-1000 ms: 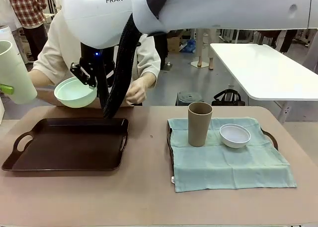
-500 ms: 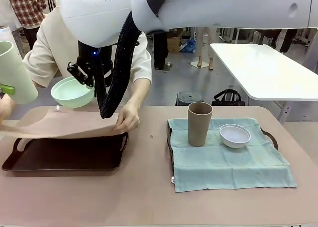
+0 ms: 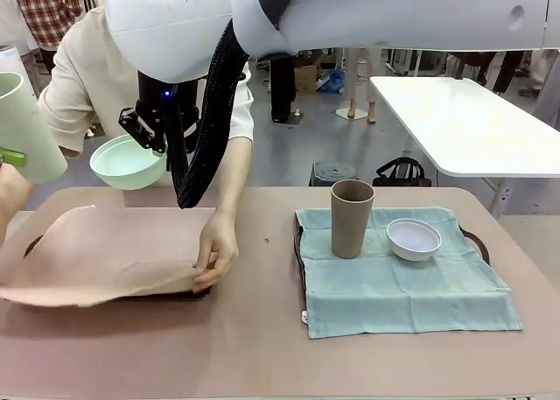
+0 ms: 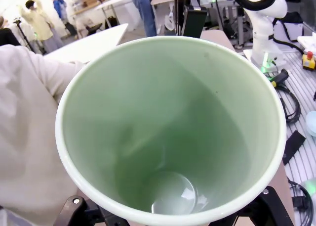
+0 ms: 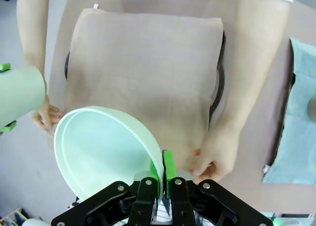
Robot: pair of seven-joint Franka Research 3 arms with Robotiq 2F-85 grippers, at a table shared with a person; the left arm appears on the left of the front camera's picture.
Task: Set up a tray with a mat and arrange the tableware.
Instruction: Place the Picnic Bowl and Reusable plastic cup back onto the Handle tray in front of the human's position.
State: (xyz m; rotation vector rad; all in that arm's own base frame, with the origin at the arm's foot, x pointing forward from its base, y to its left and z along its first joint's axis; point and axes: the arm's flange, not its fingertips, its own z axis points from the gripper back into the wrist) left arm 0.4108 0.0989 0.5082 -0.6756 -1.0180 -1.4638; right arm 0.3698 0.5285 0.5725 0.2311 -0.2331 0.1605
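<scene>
My left gripper (image 3: pixel 9 157) holds a tall pale green cup (image 3: pixel 22 129) in the air at the far left; the left wrist view looks straight into the cup (image 4: pixel 168 132). My right gripper (image 5: pixel 162 174) is shut on the rim of a pale green bowl (image 5: pixel 103 152), which hangs above the back of the left tray (image 3: pixel 127 162). A person's hands (image 3: pixel 214 256) spread a beige mat (image 3: pixel 105 256) over the dark tray (image 3: pixel 188 292), covering nearly all of it. A brown cup (image 3: pixel 351 218) and a small white bowl (image 3: pixel 413 238) stand on a teal mat (image 3: pixel 402 286) to the right.
The teal mat lies on a second dark tray (image 3: pixel 475 242). The person leans over the far left of the table, one arm reaching down past the held bowl. A white table (image 3: pixel 464 120) stands behind on the right. Bare tabletop (image 3: pixel 262 347) runs along the front.
The person has pulled the beige mat forward and down over the left tray, the hand moving toward the table's front. Both arms hold still with their cup and bowl.
</scene>
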